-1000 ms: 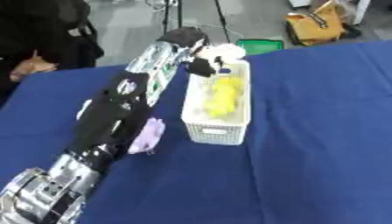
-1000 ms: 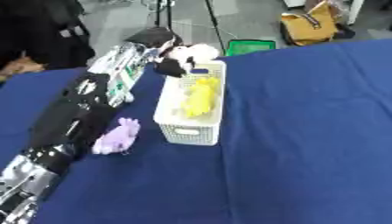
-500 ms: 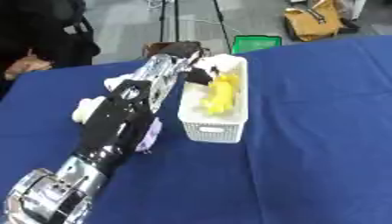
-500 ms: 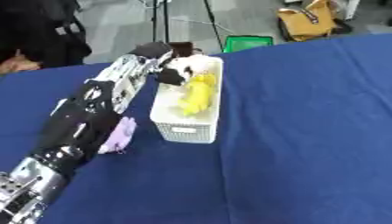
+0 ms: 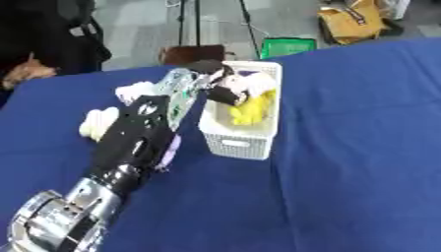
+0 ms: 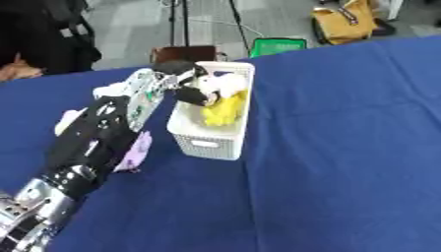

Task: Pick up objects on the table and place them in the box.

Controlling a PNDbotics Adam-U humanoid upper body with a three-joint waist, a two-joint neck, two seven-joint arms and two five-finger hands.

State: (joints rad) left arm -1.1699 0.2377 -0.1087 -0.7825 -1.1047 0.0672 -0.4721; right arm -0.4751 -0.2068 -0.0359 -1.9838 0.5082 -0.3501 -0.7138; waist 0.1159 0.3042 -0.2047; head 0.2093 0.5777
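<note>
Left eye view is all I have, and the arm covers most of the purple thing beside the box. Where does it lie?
Observer: The right eye view shows more of it. The purple toy lies on the table to the left of the white box, apart from its wall.
Operator: And the left hand, is it inside the box?
Observer: The left hand is at the box's far end, against a white toy that sits above the yellow toy. I cannot tell whether it grips.
</note>
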